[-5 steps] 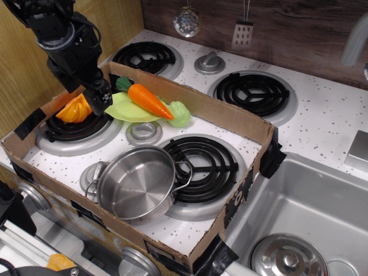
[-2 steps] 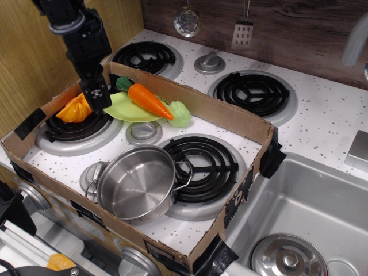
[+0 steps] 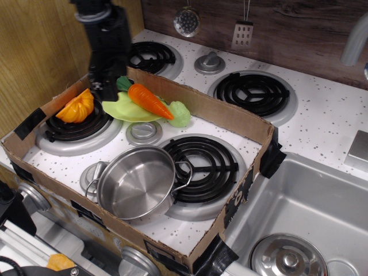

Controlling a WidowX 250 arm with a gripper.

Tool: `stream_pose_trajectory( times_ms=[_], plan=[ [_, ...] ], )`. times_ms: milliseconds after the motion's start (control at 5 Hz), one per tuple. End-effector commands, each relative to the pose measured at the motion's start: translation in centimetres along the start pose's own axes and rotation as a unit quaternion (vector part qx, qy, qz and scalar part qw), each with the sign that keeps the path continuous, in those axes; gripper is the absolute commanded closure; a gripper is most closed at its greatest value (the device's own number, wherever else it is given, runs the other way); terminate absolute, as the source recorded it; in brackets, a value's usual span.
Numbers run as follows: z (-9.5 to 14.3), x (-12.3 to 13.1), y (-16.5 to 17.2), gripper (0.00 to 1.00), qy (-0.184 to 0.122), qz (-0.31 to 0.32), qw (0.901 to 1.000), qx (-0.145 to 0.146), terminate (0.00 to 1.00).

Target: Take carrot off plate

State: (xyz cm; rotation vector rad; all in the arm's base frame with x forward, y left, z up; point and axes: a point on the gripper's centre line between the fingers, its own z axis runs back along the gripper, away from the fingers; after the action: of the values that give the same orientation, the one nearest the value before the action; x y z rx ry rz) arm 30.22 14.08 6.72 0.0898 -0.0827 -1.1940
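The orange carrot [image 3: 148, 100] lies on the lime-green plate [image 3: 127, 109] at the back left of the cardboard tray. Its dark green stem end [image 3: 122, 83] points to the back left. My gripper [image 3: 107, 89] hangs from the black arm at the top left. It is just left of the stem end, over the plate's left edge, and holds nothing. The fingers are dark against the arm, so I cannot see how far apart they are.
An orange pumpkin-like wedge [image 3: 76, 107] sits on the left burner. A pale green lettuce lump [image 3: 180, 114] lies at the carrot's tip. A steel pot [image 3: 136, 182] stands at the front. Cardboard walls [image 3: 218, 115] ring the stove top. A sink [image 3: 305, 195] lies to the right.
My gripper has moved right and back, from beside the pumpkin wedge to just left of the carrot's stem end. The carrot and plate have not moved.
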Motion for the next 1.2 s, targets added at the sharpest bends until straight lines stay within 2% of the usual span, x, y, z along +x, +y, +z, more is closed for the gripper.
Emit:
stream_pose_trajectory(
  times_ms=[0,200,400,600,1000],
  plan=[
    [0.2,3.9,1.1,0.0,-0.031,-0.171,0.9839,0.042,0.0],
    [-0.9,4.1,0.9,0.0,-0.029,-0.198,0.9789,0.043,0.0],
    [-1.9,3.5,1.3,0.0,-0.023,-0.22,0.9752,0.006,0.0],
    [-2.8,2.8,1.6,0.0,-0.021,-0.233,0.9723,-0.012,0.0],
    [-4.4,2.6,1.6,0.0,0.003,-0.256,0.9657,-0.043,0.0]
  ],
)
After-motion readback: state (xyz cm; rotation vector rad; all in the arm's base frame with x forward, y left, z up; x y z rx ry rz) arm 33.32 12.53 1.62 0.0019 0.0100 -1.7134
